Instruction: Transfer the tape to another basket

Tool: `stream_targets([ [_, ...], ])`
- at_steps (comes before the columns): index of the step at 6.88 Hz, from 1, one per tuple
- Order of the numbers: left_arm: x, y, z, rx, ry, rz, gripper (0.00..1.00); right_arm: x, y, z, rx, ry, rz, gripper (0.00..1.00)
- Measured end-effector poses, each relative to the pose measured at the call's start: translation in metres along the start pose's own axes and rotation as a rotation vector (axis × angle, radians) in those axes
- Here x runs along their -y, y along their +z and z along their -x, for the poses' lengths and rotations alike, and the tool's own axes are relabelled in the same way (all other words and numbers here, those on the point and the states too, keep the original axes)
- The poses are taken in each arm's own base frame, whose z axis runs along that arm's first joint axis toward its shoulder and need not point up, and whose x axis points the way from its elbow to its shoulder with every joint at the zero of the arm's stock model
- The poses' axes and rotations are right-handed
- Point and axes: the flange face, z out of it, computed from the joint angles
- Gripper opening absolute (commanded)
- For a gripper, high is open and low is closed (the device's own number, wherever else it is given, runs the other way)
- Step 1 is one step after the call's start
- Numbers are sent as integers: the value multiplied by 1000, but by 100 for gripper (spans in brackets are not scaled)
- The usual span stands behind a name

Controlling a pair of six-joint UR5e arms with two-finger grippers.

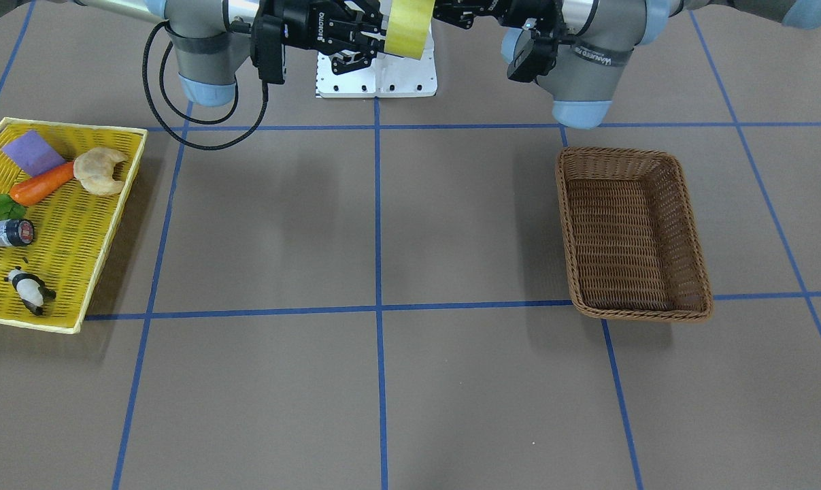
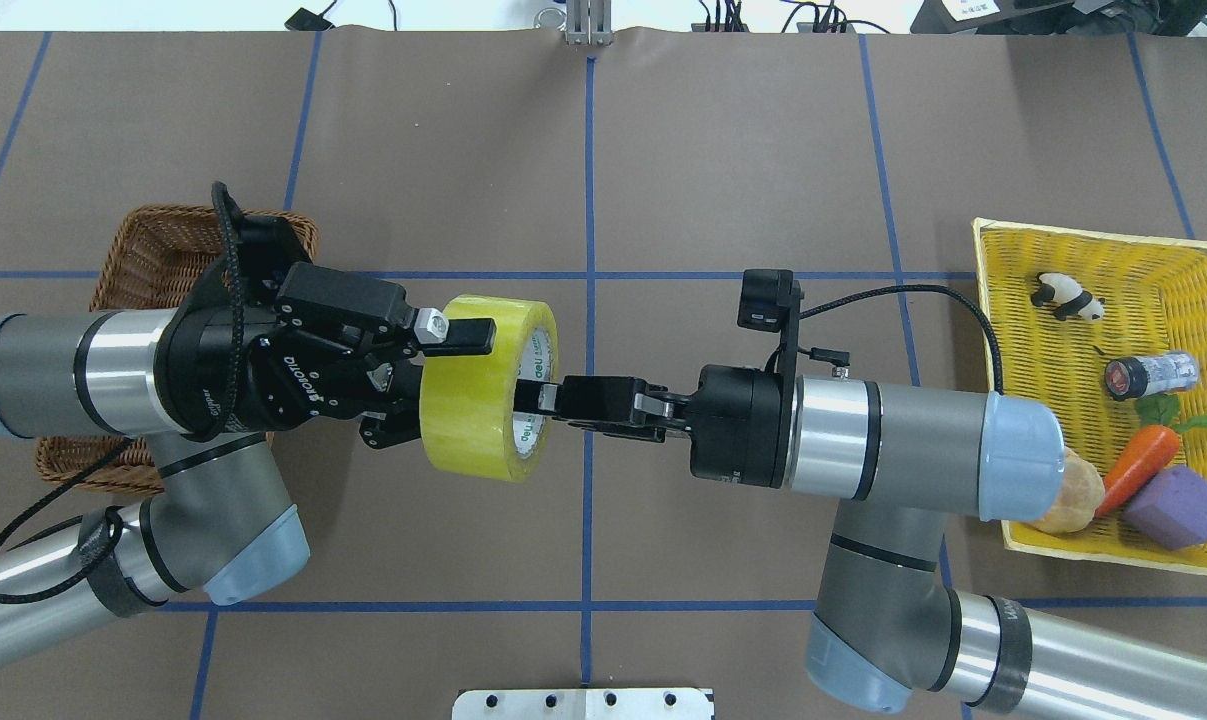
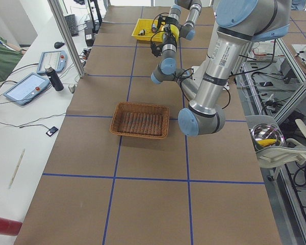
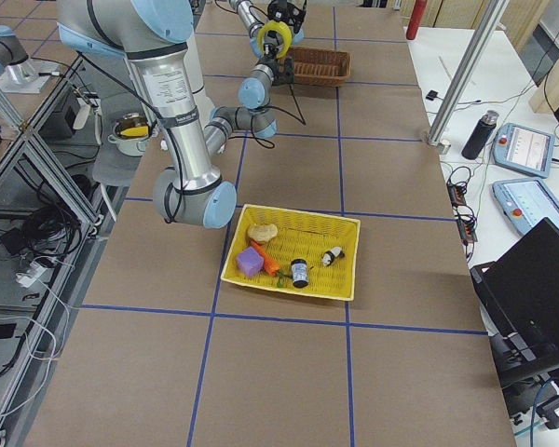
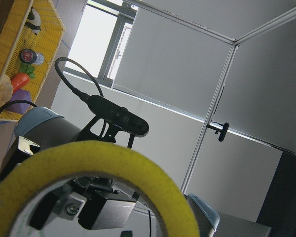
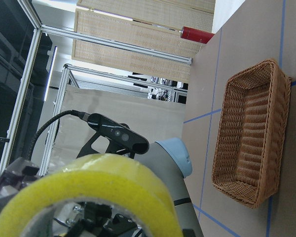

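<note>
The yellow tape (image 2: 473, 400) hangs in mid-air above the table's middle, between both grippers; it also shows in the front view (image 1: 407, 27). My right gripper (image 2: 538, 400) reaches into the tape's pale core from the right and is shut on its wall. My left gripper (image 2: 458, 385) straddles the roll's wall from the left. One of its fingers (image 2: 458, 337) lies along the roll and the other is hidden beneath, so I cannot tell whether it grips. The brown wicker basket (image 2: 163, 240) stands empty under my left arm, seen whole in the front view (image 1: 621, 231).
A yellow mesh tray (image 2: 1093, 235) at the robot's far right holds a toy panda (image 2: 1066, 296), a small bottle (image 2: 1153, 374), a carrot (image 2: 1141, 464), a purple block (image 2: 1175, 508) and a croissant. A white base plate (image 2: 583, 703) sits at the robot's edge.
</note>
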Motion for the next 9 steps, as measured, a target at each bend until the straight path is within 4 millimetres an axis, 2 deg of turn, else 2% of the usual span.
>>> stream_targets([
  [1,0,0,1,2,-2,-1,0,0,0,1,3,-1,-1,100],
  [6,0,-4,3,8,-6,-7,0,2,-1,4,12,32,-8,100],
  [9,1,-10,2,16,-2,-11,0,17,-18,1,-10,12,2,100],
])
